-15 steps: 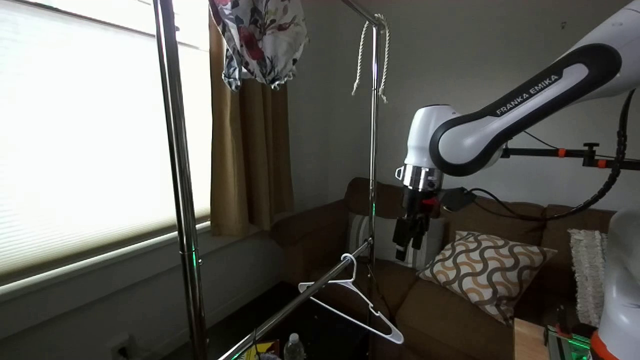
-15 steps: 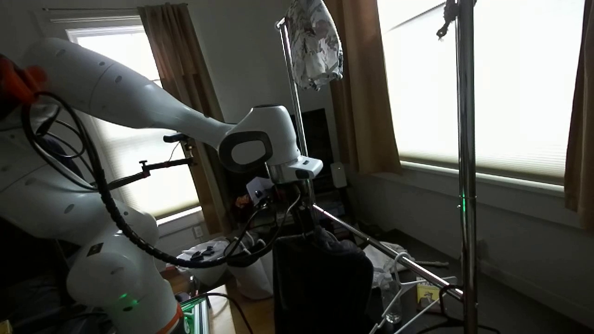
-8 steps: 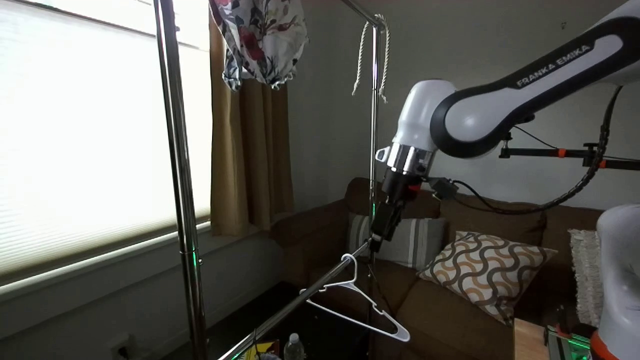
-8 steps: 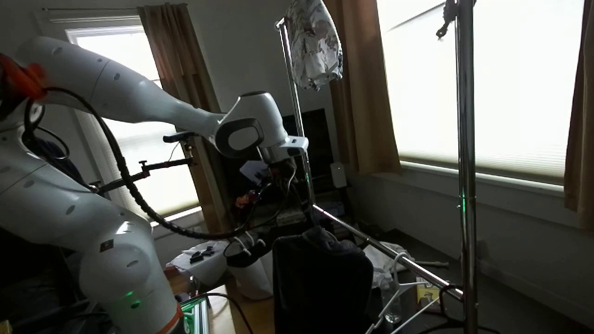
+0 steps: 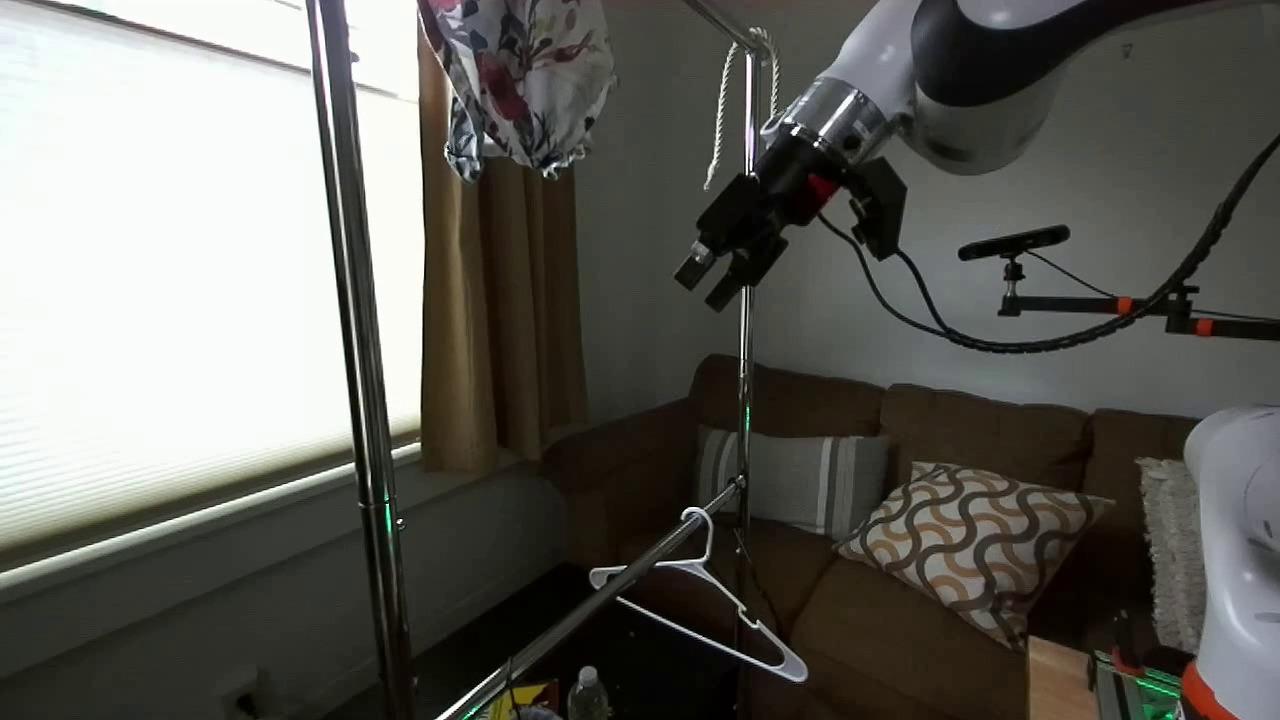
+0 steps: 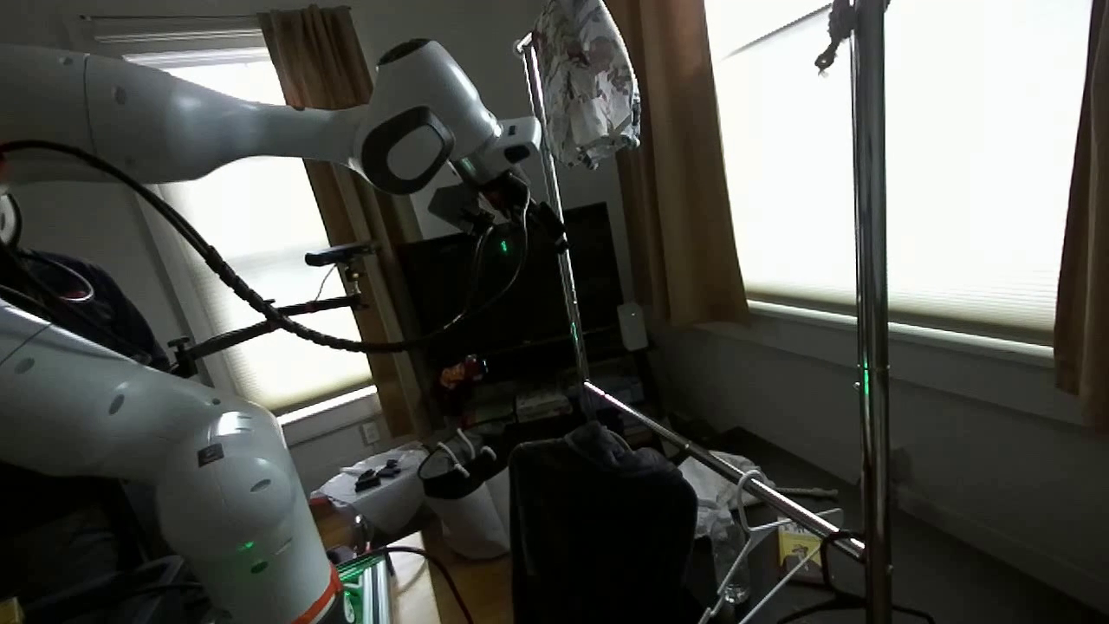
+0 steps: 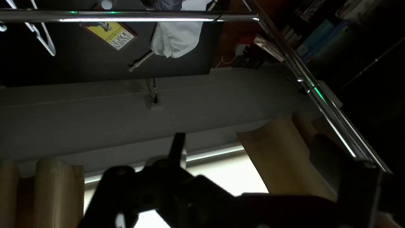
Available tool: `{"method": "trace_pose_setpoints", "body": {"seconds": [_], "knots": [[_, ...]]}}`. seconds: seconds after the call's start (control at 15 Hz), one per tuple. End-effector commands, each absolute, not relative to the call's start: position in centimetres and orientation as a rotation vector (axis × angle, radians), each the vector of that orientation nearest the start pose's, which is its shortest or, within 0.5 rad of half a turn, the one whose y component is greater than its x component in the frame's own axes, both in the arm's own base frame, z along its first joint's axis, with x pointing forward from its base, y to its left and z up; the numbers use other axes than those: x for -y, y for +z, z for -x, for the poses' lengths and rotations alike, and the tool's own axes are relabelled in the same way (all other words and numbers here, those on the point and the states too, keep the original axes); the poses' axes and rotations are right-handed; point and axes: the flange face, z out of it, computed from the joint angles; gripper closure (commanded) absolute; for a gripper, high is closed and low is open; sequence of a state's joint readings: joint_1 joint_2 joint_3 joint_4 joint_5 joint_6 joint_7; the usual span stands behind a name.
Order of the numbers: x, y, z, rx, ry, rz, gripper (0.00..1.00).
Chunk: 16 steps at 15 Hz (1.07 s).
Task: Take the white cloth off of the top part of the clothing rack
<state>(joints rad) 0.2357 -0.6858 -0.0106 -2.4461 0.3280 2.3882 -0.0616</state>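
The white cloth [image 5: 535, 85] with red and dark floral print hangs from the top of the clothing rack [image 5: 352, 270]. It also hangs there in an exterior view [image 6: 591, 95], its upper end cut off by the picture edge. The rack's chrome poles show in the wrist view [image 7: 303, 74]; the cloth is out of that view. My gripper [image 5: 707, 284] is raised beside a rack upright, lower than the cloth and apart from it. It points down and toward the window side. In the wrist view the gripper [image 7: 251, 145] has its fingers wide apart with nothing between them.
A white hanger [image 5: 700, 570] hangs on the rack's lower crossbar [image 5: 600, 600]. A rope [image 5: 722, 110] is tied at the rack's top corner. A brown curtain [image 5: 500, 330] hangs behind the cloth. A sofa [image 5: 640, 470] with cushions and a dark chair [image 6: 598, 529] stand near.
My arm first moved toward the rack, then rose well above the lower crossbar. The gripper has tilted from pointing down to pointing toward the window. The cloth has not moved; the hanger swings slightly.
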Motion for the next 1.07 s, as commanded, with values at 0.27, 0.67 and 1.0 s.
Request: {"method": "trace_pose_setpoints", "body": {"seconds": [0.27, 0.67, 1.0], "knots": [[-11.1, 62.2, -38.8, -0.006, -0.82, 2.525, 0.0], [-14.9, 67.0, -39.5, -0.022, -0.885, 2.232, 0.0], [-15.5, 68.1, -39.8, -0.035, -0.928, 2.18, 0.0]]}}
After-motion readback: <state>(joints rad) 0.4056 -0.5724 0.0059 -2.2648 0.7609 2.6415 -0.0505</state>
